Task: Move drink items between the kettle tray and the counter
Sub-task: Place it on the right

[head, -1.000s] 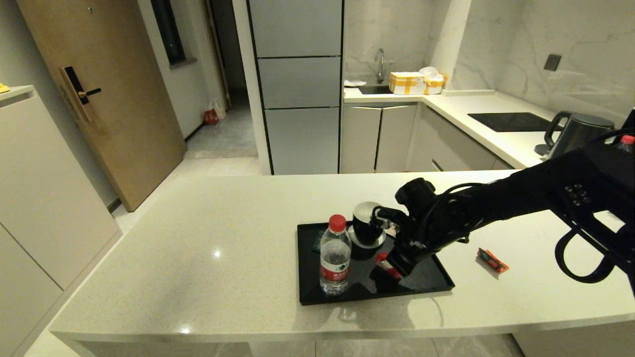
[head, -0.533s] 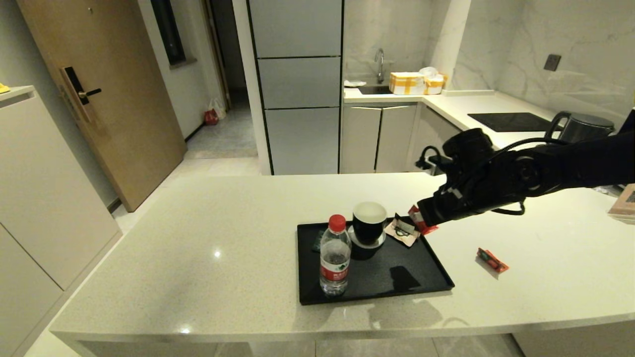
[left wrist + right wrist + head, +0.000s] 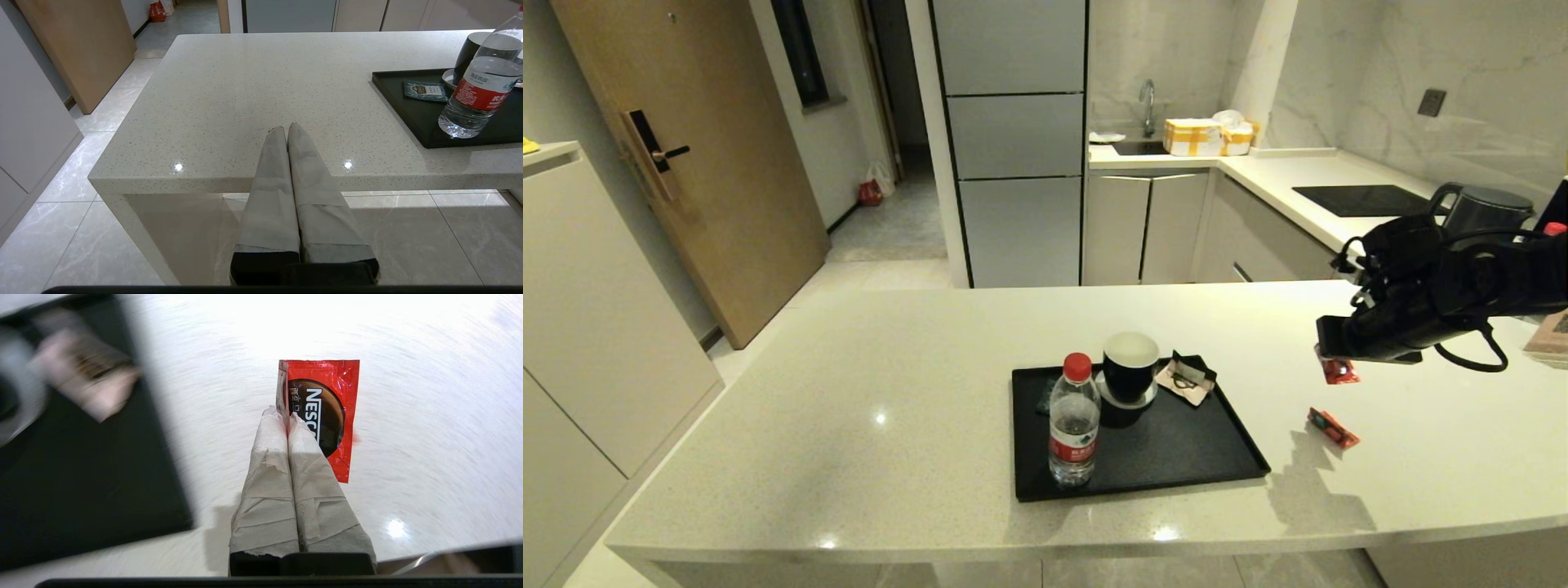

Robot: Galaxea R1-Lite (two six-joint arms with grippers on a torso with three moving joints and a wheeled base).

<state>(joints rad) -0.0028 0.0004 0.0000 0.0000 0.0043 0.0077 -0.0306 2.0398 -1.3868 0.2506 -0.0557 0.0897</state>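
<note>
My right gripper (image 3: 1327,358) hangs above the counter (image 3: 890,392) to the right of the kettle tray (image 3: 1225,457), shut on a red foil sachet (image 3: 1338,370). In the right wrist view the gripper (image 3: 284,412) pinches the sachet (image 3: 327,416) by one edge, its dark printed face showing. The second red sachet (image 3: 1333,428) lies flat on the counter just below and nearer to me. My left gripper (image 3: 286,127) is parked, shut and empty, off the counter's near left edge.
On the tray stand a clear red-capped bottle (image 3: 1075,420) and a black cup (image 3: 1130,367) on a saucer, with a beige packet (image 3: 1188,378) on its far right rim and a dark packet (image 3: 424,90) beside the bottle. A dark kettle (image 3: 1478,208) stands far right.
My right gripper lifted the red sachet off the tray and carried it right, out over the counter above the other sachet. The left arm has not moved.
</note>
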